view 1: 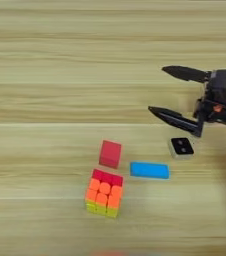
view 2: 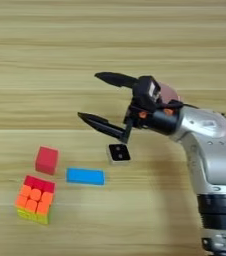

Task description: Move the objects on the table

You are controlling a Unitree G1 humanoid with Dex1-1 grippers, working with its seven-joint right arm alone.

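A: Is any writing, number or brand showing anywhere?

B: Nothing readable is showing. The small white block (view 2: pixel 119 153), near the middle of the frame, is carrying a black face with two pale dots, but those are not reading as letters or digits.

A: And the puzzle cube (view 1: pixel 104 192), lower left?

B: Its tiles are showing plain colour only.

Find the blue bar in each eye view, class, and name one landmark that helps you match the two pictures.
Left eye view: the blue bar lies right of centre, low in the picture, just right of the puzzle cube.
Right eye view: the blue bar lies left of centre, at about the same height.
Shared landmark: the white block with its black face, up and to the right of the bar in both views.
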